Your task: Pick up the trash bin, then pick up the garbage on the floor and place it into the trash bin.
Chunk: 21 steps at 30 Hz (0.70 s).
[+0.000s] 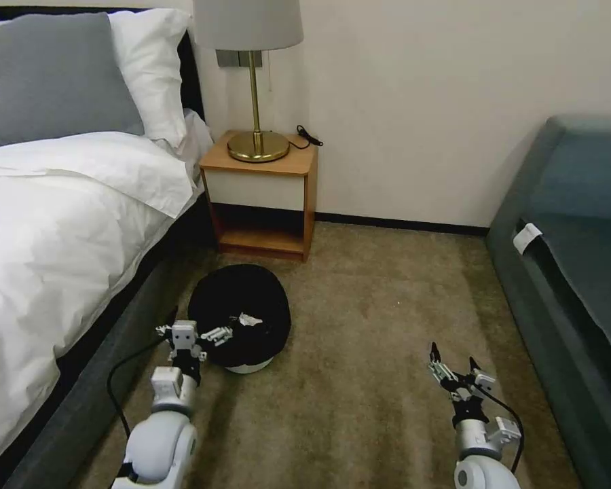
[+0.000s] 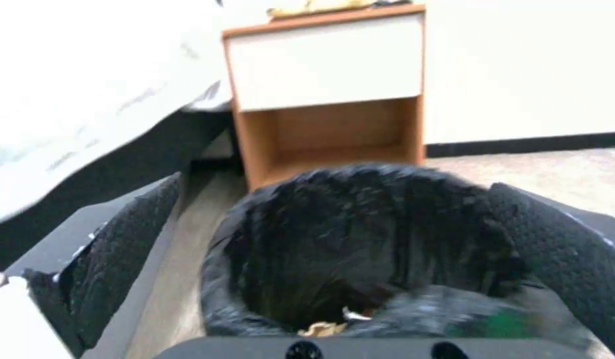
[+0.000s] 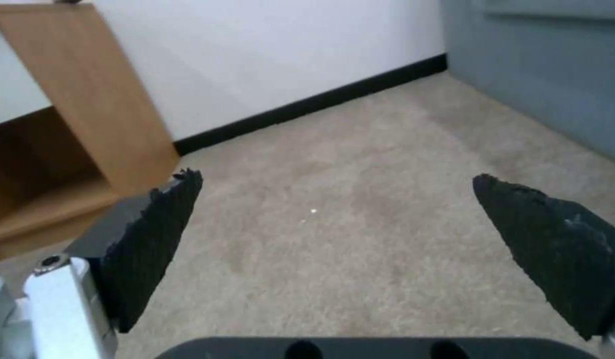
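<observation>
Trash bin [image 1: 239,319]: it stands on the carpet [image 1: 373,326] beside the bed [image 1: 47,238], in front of the nightstand [image 1: 261,197], just ahead of the left arm. It looks light and rigid — a pale base under a glossy black bag that drapes over the rim. I judge the bag slippery and loose, so a pinch on the film alone would likely slide; the firm rim under the bag is the better place to take hold.

Right gripper [image 1: 453,365]: it hangs over bare carpet, well apart from the bin, with its jaws spread wide and nothing between them.

Left gripper [image 1: 194,334]: it sits at the near edge of the bin, jaws parted; in the left wrist view the pads [image 2: 128,234] flank the bin's mouth without closing on it.

Garbage [image 2: 324,326]: tan and pale scraps lie at the bottom of the bag, with a green patch beside them. They are likely featherweight and crushable — they add little to the lift.
</observation>
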Tool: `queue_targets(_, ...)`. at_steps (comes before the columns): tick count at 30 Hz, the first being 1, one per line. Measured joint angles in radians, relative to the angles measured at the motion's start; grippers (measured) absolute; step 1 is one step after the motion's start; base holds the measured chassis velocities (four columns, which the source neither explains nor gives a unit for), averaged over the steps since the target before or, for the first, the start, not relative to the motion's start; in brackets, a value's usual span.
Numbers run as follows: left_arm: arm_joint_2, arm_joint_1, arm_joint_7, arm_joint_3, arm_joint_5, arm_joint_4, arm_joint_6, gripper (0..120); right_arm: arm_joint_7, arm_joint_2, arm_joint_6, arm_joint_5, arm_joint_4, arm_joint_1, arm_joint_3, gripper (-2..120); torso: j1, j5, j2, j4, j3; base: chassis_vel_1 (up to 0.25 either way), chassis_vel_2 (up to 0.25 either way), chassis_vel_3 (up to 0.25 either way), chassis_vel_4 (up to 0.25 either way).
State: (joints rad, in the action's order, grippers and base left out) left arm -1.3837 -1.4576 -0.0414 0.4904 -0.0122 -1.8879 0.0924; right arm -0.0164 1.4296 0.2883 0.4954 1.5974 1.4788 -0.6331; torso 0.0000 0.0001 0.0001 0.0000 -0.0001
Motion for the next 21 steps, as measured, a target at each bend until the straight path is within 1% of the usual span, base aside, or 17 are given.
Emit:
queue_targets(1, -0.004, -0.014, 0.007, -0.006, 0.015, -0.007, 0.012, 113, -0.014, 0.004, 0.007, -0.009, 0.004, 0.003, 0.003, 100, 0.000, 0.0000, 0.000, 0.0001, 0.000, 0.000, 0.000, 0.000, 0.000)
queue_targets(2, -0.004, -0.014, 0.007, -0.006, 0.015, -0.007, 0.012, 113, -0.014, 0.004, 0.007, -0.009, 0.004, 0.003, 0.003, 100, 0.000, 0.0000, 0.000, 0.0001, 0.000, 0.000, 0.000, 0.000, 0.000)
queue_targets(4, -0.015, -0.046, 0.022, -0.024, 0.041, -0.019, 0.040, 110, -0.029, 0.013, 0.028, -0.028, 0.008, 0.009, 0.005, 100, 0.000, 0.0000, 0.000, 0.0000, 0.000, 0.000, 0.000, 0.000, 0.000)
queue_targets(5, -0.015, -0.046, 0.022, -0.024, 0.041, -0.019, 0.040, 110, -0.029, 0.013, 0.028, -0.028, 0.008, 0.009, 0.005, 100, 0.000, 0.0000, 0.000, 0.0000, 0.000, 0.000, 0.000, 0.000, 0.000)
queue_targets(8, -0.025, -0.073, 0.032, -0.046, 0.062, -0.020, 0.077, 102, -0.031, 0.025, 0.050, -0.043, 0.011, 0.016, 0.006, 100, 0.000, -0.0001, 0.000, 0.0000, 0.000, 0.000, 0.000, 0.000, 0.000)
queue_targets(10, -0.026, -0.076, 0.032, -0.051, 0.064, -0.020, 0.083, 101, -0.032, 0.028, 0.059, -0.048, 0.009, 0.017, 0.006, 100, 0.000, -0.0001, 0.000, 0.0000, 0.000, 0.000, 0.000, 0.000, 0.000)
queue_targets(12, -0.024, -0.089, 0.036, -0.064, 0.074, -0.020, 0.098, 100, -0.030, 0.041, 0.089, -0.067, -0.009, 0.018, 0.004, 100, 0.000, -0.0001, 0.000, 0.0000, 0.000, 0.000, 0.000, 0.000, 0.000)
queue_targets(21, -0.022, -0.096, 0.037, -0.069, 0.081, -0.023, 0.104, 100, -0.014, 0.047, 0.098, -0.062, -0.015, 0.025, 0.004, 100, 0.000, -0.0001, 0.000, 0.0000, 0.000, 0.000, 0.000, 0.000, 0.000)
